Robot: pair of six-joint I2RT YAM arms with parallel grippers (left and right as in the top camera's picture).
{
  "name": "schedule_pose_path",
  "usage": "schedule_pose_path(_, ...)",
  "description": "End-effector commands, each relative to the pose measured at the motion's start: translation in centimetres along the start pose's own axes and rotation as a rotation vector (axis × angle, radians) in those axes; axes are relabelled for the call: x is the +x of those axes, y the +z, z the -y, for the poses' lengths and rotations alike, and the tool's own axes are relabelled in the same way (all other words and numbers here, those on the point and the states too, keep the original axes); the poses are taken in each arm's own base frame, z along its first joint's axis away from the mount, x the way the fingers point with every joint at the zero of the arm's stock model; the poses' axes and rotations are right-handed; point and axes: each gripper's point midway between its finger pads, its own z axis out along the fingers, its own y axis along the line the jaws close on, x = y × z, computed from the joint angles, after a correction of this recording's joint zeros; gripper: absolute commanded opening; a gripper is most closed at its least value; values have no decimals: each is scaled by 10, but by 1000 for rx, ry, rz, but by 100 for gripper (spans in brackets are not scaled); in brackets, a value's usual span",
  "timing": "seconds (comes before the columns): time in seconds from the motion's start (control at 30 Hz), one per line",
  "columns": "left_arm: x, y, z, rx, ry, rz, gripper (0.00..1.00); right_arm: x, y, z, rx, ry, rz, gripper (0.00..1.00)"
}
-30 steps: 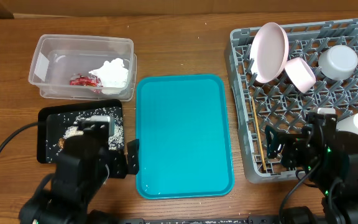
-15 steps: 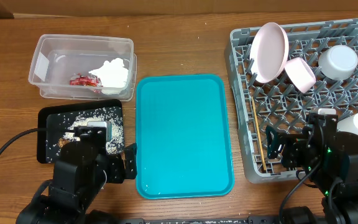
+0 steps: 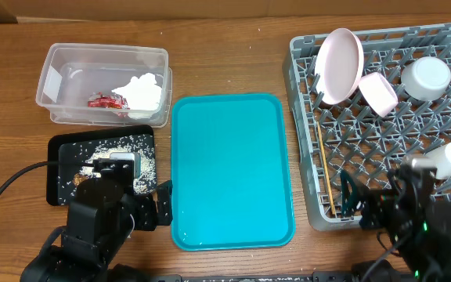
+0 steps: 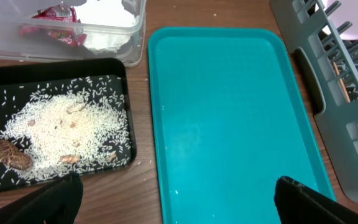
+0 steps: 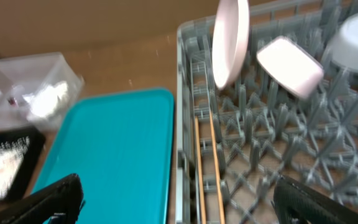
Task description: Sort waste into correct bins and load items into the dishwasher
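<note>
The clear tub (image 3: pixel 61 59) holds the red wrapper (image 3: pixel 106 101) and white tissue (image 3: pixel 141 92). The black tray (image 3: pixel 59 149) holds rice (image 4: pixel 67 124) and a brown scrap (image 4: pixel 5 154). The grey dish rack (image 3: pixel 300 102) holds the round plate (image 3: pixel 340 64) on edge, a small bowl (image 3: pixel 377 92), a pale grey bowl (image 3: pixel 426 77), a white cup (image 3: pixel 448 159) and chopsticks (image 3: pixel 324 168) along its left side. My left gripper (image 4: pixel 176 199) is open and empty between the black tray and the teal tray. My right gripper (image 5: pixel 179 196) is open and empty over the rack's front left edge.
A large teal tray (image 3: pixel 231 168) lies in the middle between the bins and the rack, with a few specks on it. A black cable (image 3: pixel 6 196) loops at the front left. Bare wood table shows along the back.
My right arm has drawn back toward the front edge of the table, its gripper still over the rack's front rows. My left arm drew back a little earlier and is now still.
</note>
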Motion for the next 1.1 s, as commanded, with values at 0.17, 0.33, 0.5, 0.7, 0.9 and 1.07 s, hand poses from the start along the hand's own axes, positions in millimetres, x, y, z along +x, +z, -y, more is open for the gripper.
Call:
schedule_pose_path(0.17,3,3,-2,-12,-6,-9,100,16,8,10,-20,-21,229,100)
schedule_pose_path(0.33,3,3,-2,-12,-6,-9,100,21,33,14,-52,-32,368,100)
schedule_pose_path(0.5,3,3,-2,-12,-6,-9,100,19,58,17,-80,-42,485,100)
schedule_pose_path(0.7,3,3,-2,-12,-6,-9,100,15,69,28,-51,-32,634,100)
schedule_pose_path(0.9,3,3,-2,-12,-6,-9,100,40,87,36,-22,-26,525,100)
schedule_pose_path(1.07,3,3,-2,-12,-6,-9,100,52,93,39,-12,-24,472,100)
